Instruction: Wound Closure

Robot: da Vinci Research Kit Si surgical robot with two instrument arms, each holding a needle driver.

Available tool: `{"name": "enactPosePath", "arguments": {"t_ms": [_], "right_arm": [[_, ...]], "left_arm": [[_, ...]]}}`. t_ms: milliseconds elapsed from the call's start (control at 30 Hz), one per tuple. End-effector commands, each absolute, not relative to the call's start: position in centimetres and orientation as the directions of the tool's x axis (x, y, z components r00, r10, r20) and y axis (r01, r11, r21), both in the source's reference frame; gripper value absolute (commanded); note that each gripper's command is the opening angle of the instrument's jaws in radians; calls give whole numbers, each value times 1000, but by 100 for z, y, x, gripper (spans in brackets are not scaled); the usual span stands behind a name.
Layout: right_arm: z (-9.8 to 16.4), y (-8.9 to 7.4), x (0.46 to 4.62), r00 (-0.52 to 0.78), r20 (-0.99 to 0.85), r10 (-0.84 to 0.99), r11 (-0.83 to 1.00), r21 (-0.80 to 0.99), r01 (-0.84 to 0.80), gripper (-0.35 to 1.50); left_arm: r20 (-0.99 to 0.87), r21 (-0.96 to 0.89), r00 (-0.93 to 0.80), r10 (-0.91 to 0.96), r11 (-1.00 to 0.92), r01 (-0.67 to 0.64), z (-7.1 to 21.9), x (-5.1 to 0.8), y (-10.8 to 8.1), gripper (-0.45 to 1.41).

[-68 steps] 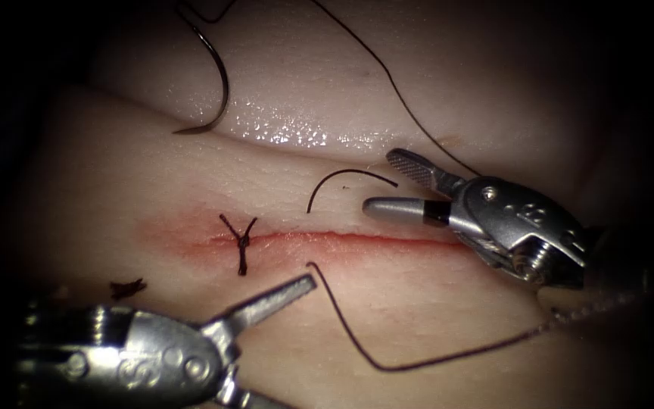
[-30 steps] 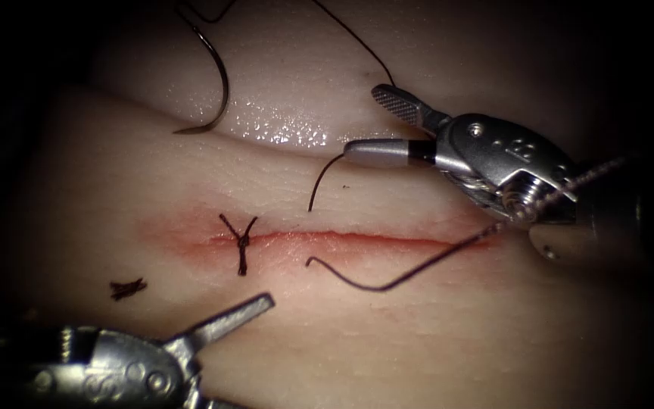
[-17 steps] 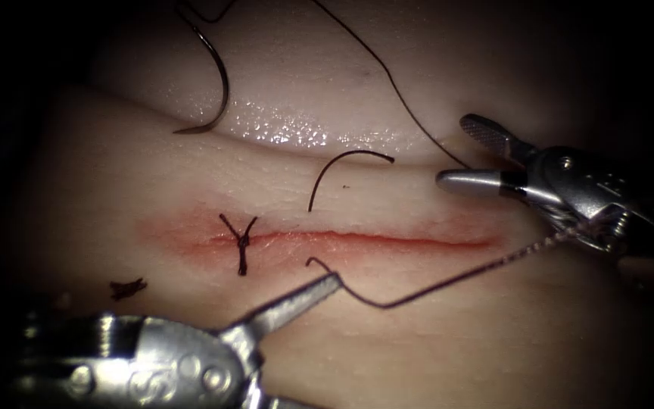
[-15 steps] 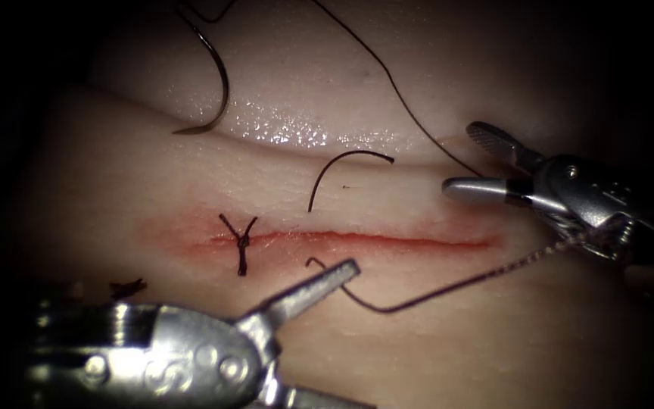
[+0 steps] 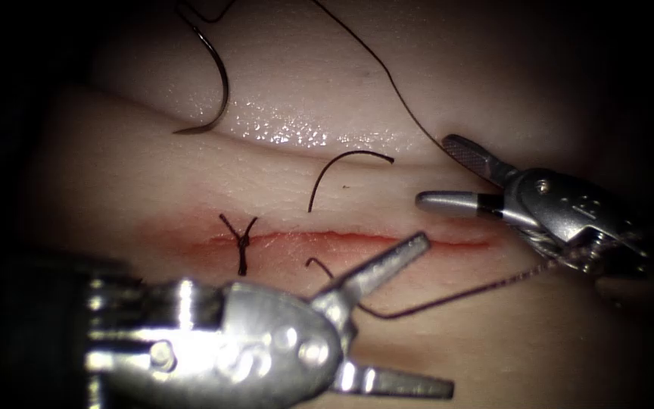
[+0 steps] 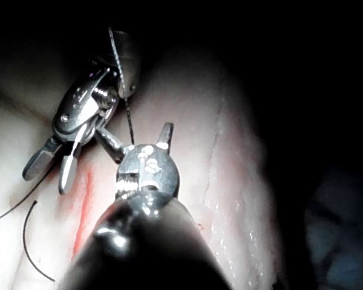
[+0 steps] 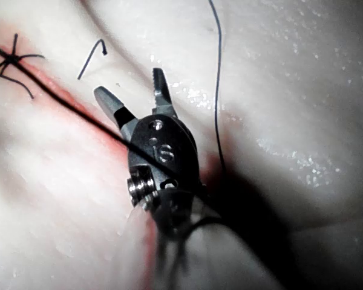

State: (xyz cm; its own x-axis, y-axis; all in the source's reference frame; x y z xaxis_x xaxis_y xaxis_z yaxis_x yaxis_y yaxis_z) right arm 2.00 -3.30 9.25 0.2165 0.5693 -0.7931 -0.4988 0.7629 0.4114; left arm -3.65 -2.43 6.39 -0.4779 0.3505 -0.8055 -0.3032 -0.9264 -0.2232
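The curved needle [image 5: 219, 76] lies free on the tissue [image 5: 130, 189] beyond the cut [image 5: 357, 238], toward its left end, held by neither tool. One knotted stitch [image 5: 242, 242] crosses the cut's left end. A thread [image 5: 387, 312] runs from a loose end on the cut's near side to the right tool's wrist and drapes over it [image 7: 78, 109]. My left tool [image 5: 425, 314] [image 6: 139, 136] stands open astride that thread without gripping it. My right tool [image 5: 437, 172] [image 7: 128, 84] is open and empty just beyond the cut's right end.
A short curled thread end [image 5: 342, 160] rises from the tissue on the far side of the cut. The needle's long thread [image 5: 387, 76] runs from the top down behind the right tool. Red fluid [image 5: 191, 242] stains the cut's edges. A wet fold [image 5: 289, 132] crosses the tissue.
My left tool has come up and to the right, over the near-side thread, both jaws now showing. My right tool drew back to the right from the curled end, then edged left.
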Motion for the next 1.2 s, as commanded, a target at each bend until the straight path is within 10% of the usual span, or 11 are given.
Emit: {"name": "enactPosePath", "arguments": {"t_ms": [33,267,467,1200], "right_arm": [[933,-334,211,220,-792,569,765,411,-497,148],[939,-342,212,225,-786,575,764,418,-491,146],[940,-345,212,221,-786,577,763,423,-488,145],[874,-422,266,168,-920,355,934,344,-93,126]], "left_arm": [[-805,-226,-478,352,-926,-303,642,-370,-246,76],[-800,-220,-469,373,-911,-349,631,-369,-238,66],[-773,-192,-508,381,-902,-385,634,-367,-238,-45],[-957,-85,-268,115,-989,-121,658,-273,-257,-45]]}}
